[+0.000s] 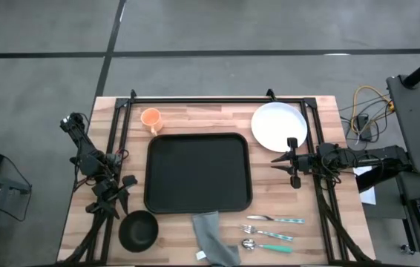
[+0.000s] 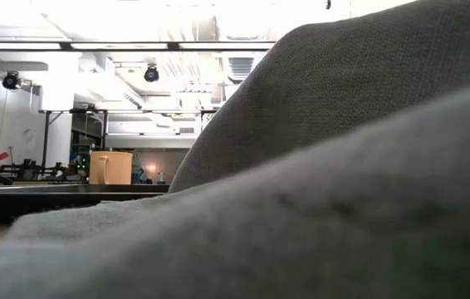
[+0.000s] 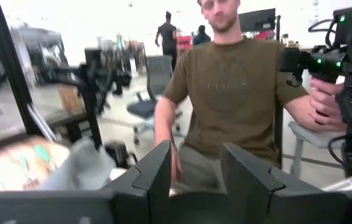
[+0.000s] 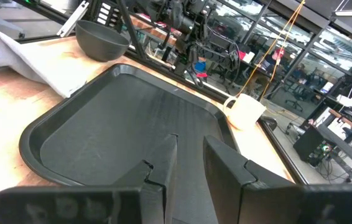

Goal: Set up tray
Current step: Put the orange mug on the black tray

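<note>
The black tray point(image 1: 197, 172) lies flat in the middle of the table, with nothing on it; the right wrist view shows it point(image 4: 132, 130) too. A white plate point(image 1: 279, 126) sits by the tray's far right corner and an orange cup point(image 1: 151, 119) by its far left corner. My right gripper point(image 1: 275, 159) hovers at the tray's right rim, pointing left over it, fingers point(image 4: 189, 144) slightly open. At the table's left, left of tray and black bowl point(image 1: 138, 230), my left gripper point(image 1: 119, 194) is open point(image 3: 196, 163) and holds nothing.
A grey cloth point(image 1: 214, 237) lies at the near edge and fills most of the low view point(image 2: 343, 166). Three pieces of cutlery point(image 1: 269, 233) lie near the right of it. A person point(image 3: 226, 93) sits on the near side of the table. Black frame rails point(image 1: 217, 99) border the table.
</note>
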Controlling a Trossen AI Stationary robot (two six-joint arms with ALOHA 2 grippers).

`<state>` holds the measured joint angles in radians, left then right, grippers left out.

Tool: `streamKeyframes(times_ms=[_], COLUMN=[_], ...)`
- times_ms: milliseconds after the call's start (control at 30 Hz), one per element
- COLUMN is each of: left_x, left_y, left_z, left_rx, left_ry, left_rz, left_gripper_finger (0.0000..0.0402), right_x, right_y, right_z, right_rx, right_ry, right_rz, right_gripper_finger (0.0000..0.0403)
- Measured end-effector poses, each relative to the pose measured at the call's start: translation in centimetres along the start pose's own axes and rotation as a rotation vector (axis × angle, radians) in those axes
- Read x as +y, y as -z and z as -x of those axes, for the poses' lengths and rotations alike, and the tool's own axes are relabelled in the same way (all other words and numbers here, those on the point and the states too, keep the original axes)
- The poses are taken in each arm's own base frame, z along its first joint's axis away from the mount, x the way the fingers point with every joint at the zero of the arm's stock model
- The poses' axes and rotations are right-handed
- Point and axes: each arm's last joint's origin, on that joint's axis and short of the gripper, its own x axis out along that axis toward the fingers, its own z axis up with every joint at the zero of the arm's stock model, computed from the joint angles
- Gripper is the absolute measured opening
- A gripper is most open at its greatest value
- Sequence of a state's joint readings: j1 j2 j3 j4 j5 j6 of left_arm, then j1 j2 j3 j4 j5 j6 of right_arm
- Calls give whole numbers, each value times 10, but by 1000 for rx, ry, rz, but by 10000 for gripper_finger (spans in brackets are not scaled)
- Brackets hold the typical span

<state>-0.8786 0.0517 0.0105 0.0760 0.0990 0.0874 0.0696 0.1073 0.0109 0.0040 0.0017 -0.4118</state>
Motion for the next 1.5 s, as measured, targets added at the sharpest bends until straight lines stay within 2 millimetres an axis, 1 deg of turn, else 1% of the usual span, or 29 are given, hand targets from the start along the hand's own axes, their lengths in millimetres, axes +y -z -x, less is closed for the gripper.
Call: streamKeyframes(times_ms=[133,333,467,600,700,767,867,967,1067,1133,1200,1400,1500], left_x=[0,1,4,7,10,12,16,21,27,28,29,29,30], left_y=[-1,-10,-16,-18,-26,-35,-50,-58,-61,-61,-62,-70,-74], left_z=[0,1,1,2,5,8,18,28,40,45,48,53,55], left_rx=[-14,-101,-136,-123,-143,-191,-305,-352,-306,-240,-233,-262,-284], left_ry=[-2,-37,-137,-236,-367,-473,-663,-896,-1163,-1282,-1331,-1349,-1361], left_rz=[-131,-301,-439,-566,-719,-771,-703,-499,-345,-287,-263,-250,-202], left_gripper_finger=[121,120,120,120,121,120,121,121,121,121,121,121,121], right_x=[0,0,0,0,0,0,0,0,0,0,0,0,0], right_y=[0,0,0,0,0,0,0,0,0,0,0,0,0], right_z=[0,0,0,0,0,0,0,0,0,0,0,0,0], right_rx=[0,0,0,0,0,0,0,0,0,0,0,0,0], right_ry=[0,1,1,1,1,1,1,0,1,0,1,0,1], right_rz=[0,0,0,0,0,0,0,0,0,0,0,0,0], right_gripper_finger=[68,68,68,68,68,68,68,68,68,68,68,68,68])
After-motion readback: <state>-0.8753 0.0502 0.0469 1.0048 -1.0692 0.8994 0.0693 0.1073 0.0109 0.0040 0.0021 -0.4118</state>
